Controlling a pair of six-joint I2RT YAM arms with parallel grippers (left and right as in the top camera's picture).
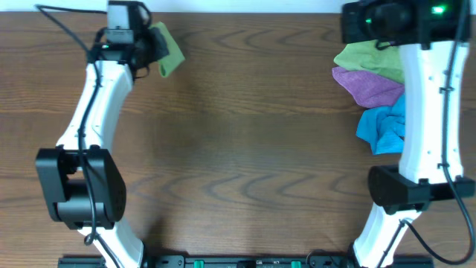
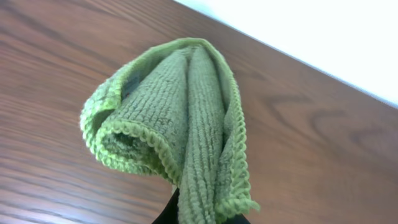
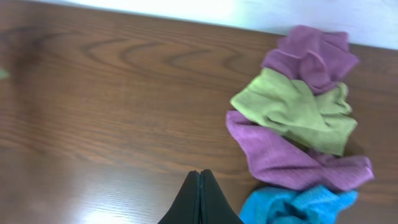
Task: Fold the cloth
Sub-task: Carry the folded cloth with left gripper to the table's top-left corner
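Note:
A green knitted cloth (image 1: 168, 50) hangs folded over from my left gripper (image 1: 149, 46) at the table's far left corner. In the left wrist view the cloth (image 2: 180, 124) droops in a bundle from the shut jaws (image 2: 200, 214), which pinch its lower end. My right gripper (image 3: 200, 177) is shut and empty, held above bare wood beside a pile of cloths at the far right. In the overhead view that gripper is hidden under the right arm's camera mount (image 1: 394, 22).
The pile at the far right holds an olive-green cloth (image 1: 372, 59), a purple cloth (image 1: 372, 88) and a blue cloth (image 1: 383, 128); they also show in the right wrist view (image 3: 292, 112). A second purple cloth (image 3: 314, 53) lies behind. Arm bases stand at the front edge.

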